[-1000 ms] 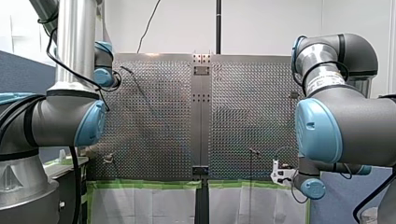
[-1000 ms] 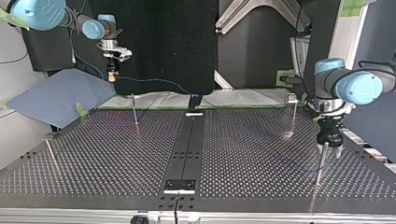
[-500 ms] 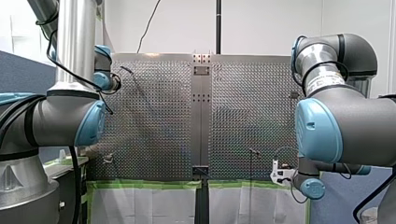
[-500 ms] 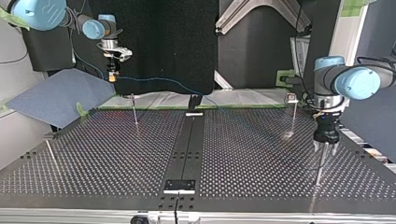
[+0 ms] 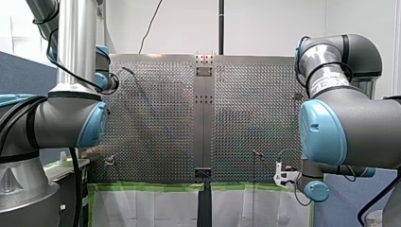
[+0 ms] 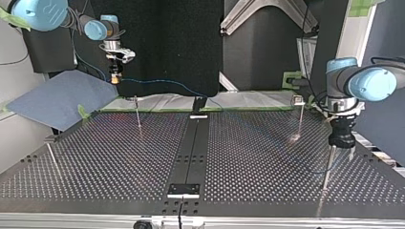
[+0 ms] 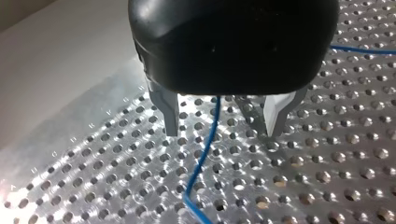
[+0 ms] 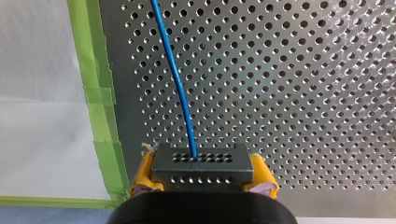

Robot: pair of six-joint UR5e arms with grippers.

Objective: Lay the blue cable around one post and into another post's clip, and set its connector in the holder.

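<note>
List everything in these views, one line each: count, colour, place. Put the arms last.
perforated metal table: one, silver-grey, under everything.
black centre strip: one, down the table's middle.
thin metal posts: four, silver, two on each side of the strip in the top view.
dark grey rectangular connector: one, held above the table's edge.
blue cable: one, from the connector out across the table.
green tape: strips, along the table's edge.
blue-grey sheet: one, off the table at the top view's left.
left gripper: black, open, its fingers on either side of the cable.
right gripper: yellow pads, shut on the connector.
</note>
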